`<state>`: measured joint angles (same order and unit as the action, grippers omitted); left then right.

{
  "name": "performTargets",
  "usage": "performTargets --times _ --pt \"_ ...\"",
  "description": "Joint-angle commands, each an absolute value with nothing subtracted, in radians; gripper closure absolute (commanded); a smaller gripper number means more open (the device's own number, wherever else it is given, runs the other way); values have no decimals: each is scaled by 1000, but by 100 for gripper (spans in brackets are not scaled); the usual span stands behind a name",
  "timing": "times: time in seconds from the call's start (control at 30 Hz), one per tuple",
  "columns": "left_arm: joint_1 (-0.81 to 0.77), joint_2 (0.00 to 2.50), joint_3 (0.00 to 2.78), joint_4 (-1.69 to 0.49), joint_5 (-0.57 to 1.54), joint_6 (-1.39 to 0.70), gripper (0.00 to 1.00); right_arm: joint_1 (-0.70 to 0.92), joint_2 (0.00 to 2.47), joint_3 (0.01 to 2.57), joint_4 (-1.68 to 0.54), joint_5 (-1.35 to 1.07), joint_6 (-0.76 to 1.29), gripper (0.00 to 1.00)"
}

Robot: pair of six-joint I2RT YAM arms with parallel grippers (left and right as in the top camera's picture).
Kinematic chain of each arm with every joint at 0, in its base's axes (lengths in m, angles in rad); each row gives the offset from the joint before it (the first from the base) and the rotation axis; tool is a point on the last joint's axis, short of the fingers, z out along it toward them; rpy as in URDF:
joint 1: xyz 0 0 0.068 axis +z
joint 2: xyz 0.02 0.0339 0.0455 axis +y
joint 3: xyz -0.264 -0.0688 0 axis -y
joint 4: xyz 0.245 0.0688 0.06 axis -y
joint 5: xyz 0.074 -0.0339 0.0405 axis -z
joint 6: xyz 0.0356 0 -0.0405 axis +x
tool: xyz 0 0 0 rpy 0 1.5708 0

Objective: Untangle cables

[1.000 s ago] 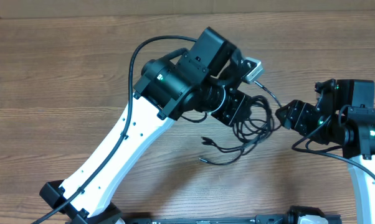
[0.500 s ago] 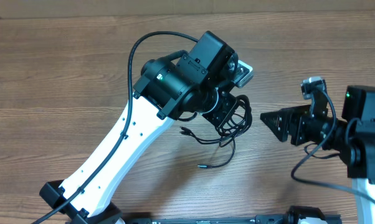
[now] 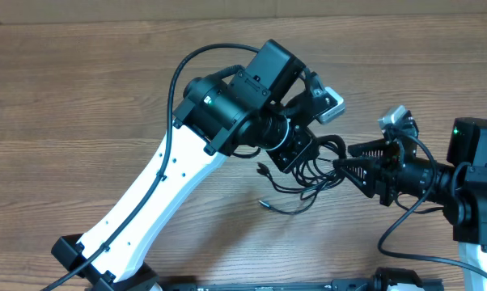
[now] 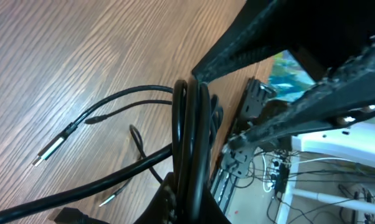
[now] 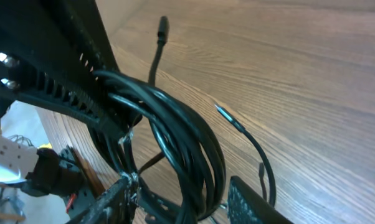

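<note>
The cables [image 3: 318,171] are a tangle of thin black cords hanging from my left gripper [image 3: 295,152], which is shut on the bunched loops well above the table. Loose plug ends trail left and down [image 3: 264,204]. In the left wrist view the loops [image 4: 189,124] run upright through the left gripper's jaws [image 4: 190,196]. My right gripper [image 3: 347,165] points left with open fingers on either side of the loops. In the right wrist view the coil [image 5: 194,149] passes between its two fingers [image 5: 184,202], and a plug end [image 5: 163,26] sticks up.
The wooden table [image 3: 82,97] lies under both arms. The white left arm [image 3: 167,186] crosses the middle from the bottom left. The right arm's black body [image 3: 470,178] sits at the right edge. A thick black arm cable [image 3: 179,69] arcs over the left arm.
The left gripper swung right again with the cables. The right gripper moved left to the tangle, so its open fingers now straddle the loops. The loose ends shifted above the table.
</note>
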<state>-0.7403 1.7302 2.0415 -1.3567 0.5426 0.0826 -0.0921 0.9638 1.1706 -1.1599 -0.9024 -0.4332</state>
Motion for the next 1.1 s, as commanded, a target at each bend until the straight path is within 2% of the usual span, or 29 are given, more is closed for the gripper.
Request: performTargets --times 0.0,0.03,0.13,0.4,0.63,0.87,0.97,1.07 --pt "-747 1713 2050 -1346 603 109 96 -97 958 1179 -1157 -921 -455 62" --pt "-747 1713 2050 -1346 603 109 96 -97 958 1179 -1157 -921 -455 63" --pt "-747 1713 2050 -1340 603 104 96 -97 958 1179 -1153 -921 -455 79" --pt "-744 1713 2050 -1312 590 21 96 -97 958 1179 -1155 -918 -446 95" --pt "-738 1713 2050 -1304 352 -292 96 -97 958 1179 -1158 -915 -389 96" --pt "-706 1713 2050 -1305 337 -491 96 -97 958 1179 -1123 -865 -230 96" --pt "-706 1713 2050 -1309 341 -506 96 -97 958 1179 -1084 -841 -139 96" --pt "-706 1713 2050 -1322 341 -505 96 -97 958 1179 -1046 -712 29 96"
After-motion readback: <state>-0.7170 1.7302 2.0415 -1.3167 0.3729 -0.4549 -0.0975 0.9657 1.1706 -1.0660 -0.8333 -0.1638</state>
